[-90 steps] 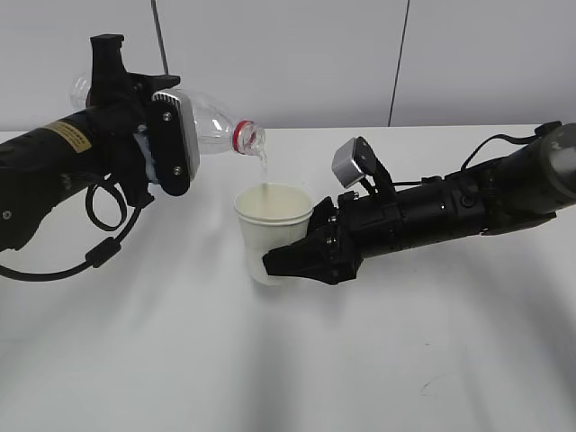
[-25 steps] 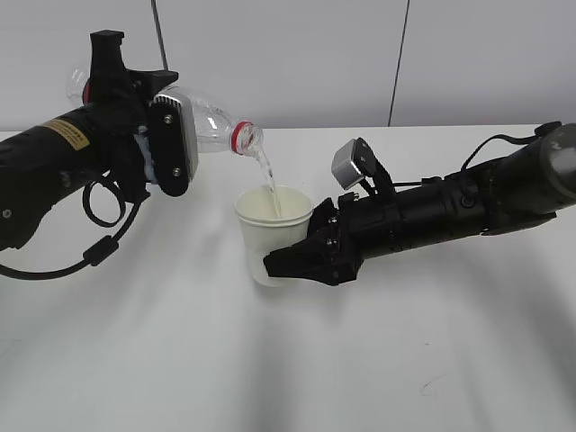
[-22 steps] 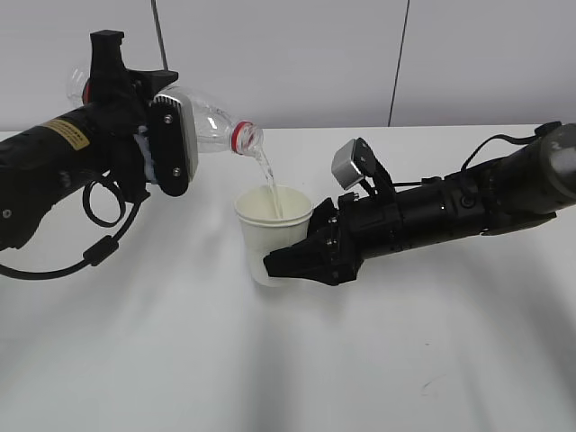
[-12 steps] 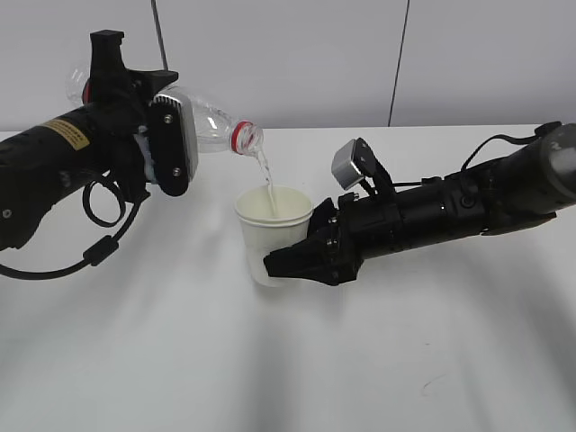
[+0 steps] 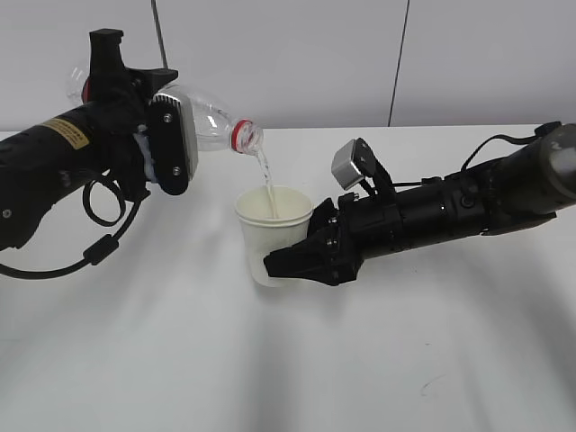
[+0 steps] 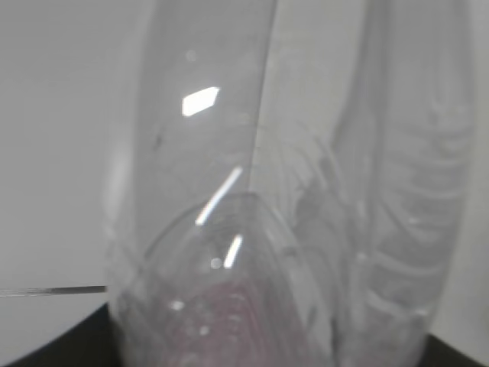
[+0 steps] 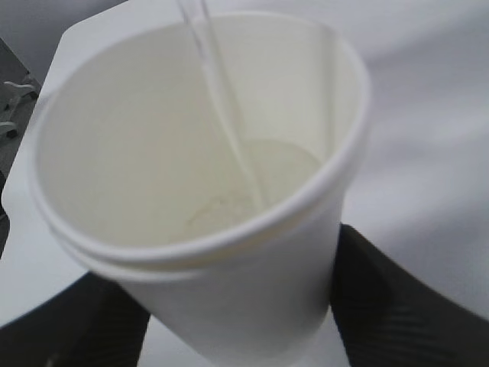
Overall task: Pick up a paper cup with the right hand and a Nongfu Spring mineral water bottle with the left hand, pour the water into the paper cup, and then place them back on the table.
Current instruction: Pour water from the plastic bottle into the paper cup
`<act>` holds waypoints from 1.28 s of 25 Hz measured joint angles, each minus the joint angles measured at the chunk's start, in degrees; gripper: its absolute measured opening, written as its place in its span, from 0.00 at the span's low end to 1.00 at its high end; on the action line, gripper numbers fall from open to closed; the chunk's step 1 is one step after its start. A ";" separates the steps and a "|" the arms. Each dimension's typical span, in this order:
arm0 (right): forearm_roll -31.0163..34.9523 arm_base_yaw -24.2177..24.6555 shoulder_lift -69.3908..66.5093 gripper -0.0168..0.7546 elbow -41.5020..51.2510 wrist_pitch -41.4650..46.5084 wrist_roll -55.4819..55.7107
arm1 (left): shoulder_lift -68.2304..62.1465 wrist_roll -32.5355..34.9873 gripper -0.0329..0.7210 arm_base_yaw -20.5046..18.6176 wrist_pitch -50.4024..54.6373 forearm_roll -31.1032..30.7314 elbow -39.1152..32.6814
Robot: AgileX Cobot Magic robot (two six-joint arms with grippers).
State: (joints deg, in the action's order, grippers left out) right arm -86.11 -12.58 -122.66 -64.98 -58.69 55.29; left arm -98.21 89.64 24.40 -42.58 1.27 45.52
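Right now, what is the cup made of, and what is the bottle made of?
The paper cup looks like thin paper: matte white outside, cream inside, with a rolled rim. The bottle looks like clear, shiny plastic: you can see through its ribbed wall, and bright glints show on it in the left wrist view. Its neck ring is red.

I see a glossy clear plastic bottle [image 5: 209, 125], a matt white paper cup [image 5: 266, 236], and a smooth matt white table [image 5: 270, 360].

Pale wall [image 5: 297, 54] behind, dark seams [image 5: 400, 61].
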 joint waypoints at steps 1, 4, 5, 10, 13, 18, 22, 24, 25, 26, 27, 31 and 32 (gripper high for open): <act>0.00 0.00 0.00 0.67 0.00 0.00 0.00 | 0.00 0.00 0.51 0.00 0.00 0.00 0.00; 0.00 0.00 0.00 0.67 0.00 0.00 0.00 | 0.00 0.00 0.51 0.00 -0.05 0.28 0.00; 0.00 0.00 0.00 0.67 0.00 0.00 0.00 | 0.00 0.00 0.51 0.00 -0.05 0.72 0.00; 0.00 0.00 0.00 0.67 0.00 0.00 0.00 | 0.00 0.02 0.51 0.00 -0.05 1.63 0.00; 0.00 0.00 0.00 0.67 0.00 0.00 0.00 | 0.00 0.02 0.51 0.00 -0.05 1.86 0.00; 0.39 0.00 0.00 0.67 0.00 0.10 -1.69 | 0.00 0.02 0.51 0.00 -0.05 4.10 0.00; 1.49 0.00 0.00 0.67 0.00 0.10 -3.27 | 0.00 0.02 0.51 0.00 -0.05 4.45 0.00; 1.97 0.00 0.00 0.67 0.00 0.10 -4.01 | 0.00 0.02 0.51 0.00 -0.05 4.52 0.00; 2.08 0.00 0.00 0.67 0.00 0.12 -4.37 | 0.00 0.02 0.51 0.00 -0.06 4.52 0.00; 2.19 0.00 0.00 0.67 0.00 0.22 -4.56 | 0.00 0.02 0.51 0.00 -0.06 4.52 0.00; 2.19 0.00 0.00 0.67 0.00 0.31 -4.83 | 0.00 -0.05 0.51 0.00 -0.06 4.52 0.00; 3.39 0.00 0.00 0.67 0.00 1.36 -6.57 | 0.00 -0.05 0.51 0.00 -0.06 4.56 0.00; 3.70 0.00 0.00 0.67 0.00 1.62 -7.04 | 0.00 -0.05 0.51 0.00 -0.06 4.56 0.00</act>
State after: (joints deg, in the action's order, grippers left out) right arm -82.41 -12.58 -122.66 -64.98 -57.07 48.25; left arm -98.21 89.60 24.40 -42.64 5.83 45.52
